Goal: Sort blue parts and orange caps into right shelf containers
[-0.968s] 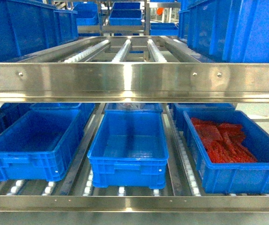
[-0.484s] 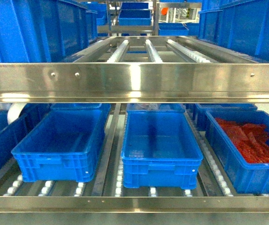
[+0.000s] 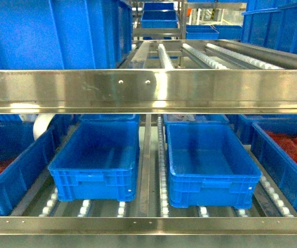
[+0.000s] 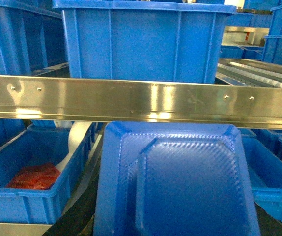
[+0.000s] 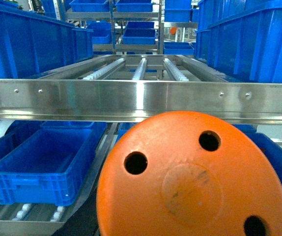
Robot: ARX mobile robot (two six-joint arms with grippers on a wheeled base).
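Two empty crates (image 3: 94, 155) (image 3: 210, 157) sit mid-shelf, red-filled ones at 3 and 9 o'clock; blue part (image 4: 173, 182) and orange cap (image 5: 192, 179) hide both fingers, grip untellable.

Close under the left wrist camera sits a blue part (image 4: 180, 182) with a smooth, plain surface. Filling the right wrist view is an orange cap (image 5: 192, 179), dotted with dark holes. Beyond both: bright-blue crates (image 3: 99, 155), red pieces (image 4: 33, 176), shiny silver rail (image 3: 148, 90).
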